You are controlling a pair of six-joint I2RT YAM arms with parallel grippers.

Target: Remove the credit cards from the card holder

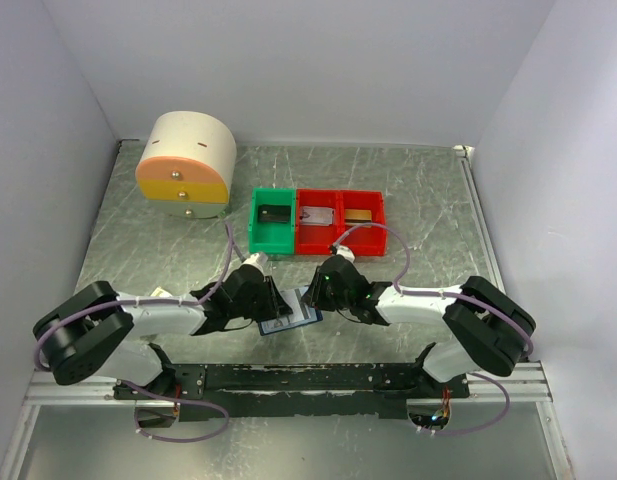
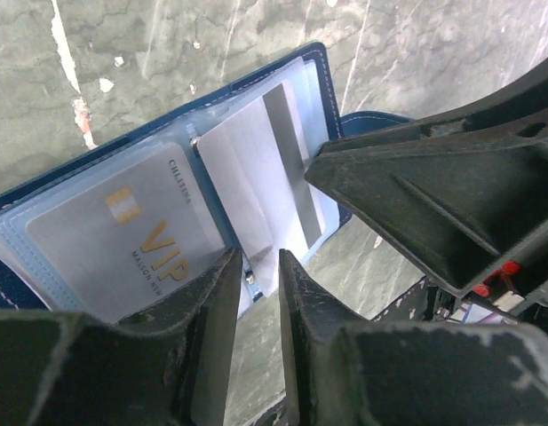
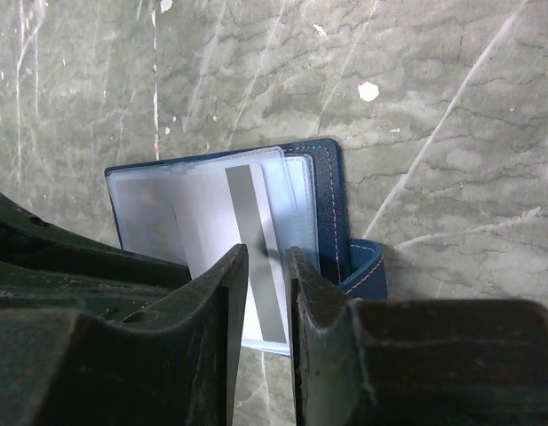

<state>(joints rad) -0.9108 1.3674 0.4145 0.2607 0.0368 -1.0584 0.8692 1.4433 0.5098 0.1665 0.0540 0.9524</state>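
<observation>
The card holder (image 1: 296, 318), navy with clear sleeves, lies open on the table between both arms. A pale grey credit card (image 2: 256, 169) with a darker stripe sticks partway out of a sleeve. A second card marked VIP (image 2: 123, 231) sits inside the other sleeve. My left gripper (image 2: 260, 257) has its jaws a narrow gap apart, with the grey card's lower corner at their tips. My right gripper (image 3: 269, 253) stands over the holder's (image 3: 327, 204) right end. Its jaws are slightly apart, and the card's stripe (image 3: 251, 204) shows through the gap. The strap tab (image 3: 362, 266) pokes out at the right.
A green bin (image 1: 272, 222) and a red double bin (image 1: 340, 218) stand behind the holder, each compartment with a flat thing in it. A round cream drawer box (image 1: 186, 165) sits at the back left. White walls close in the table.
</observation>
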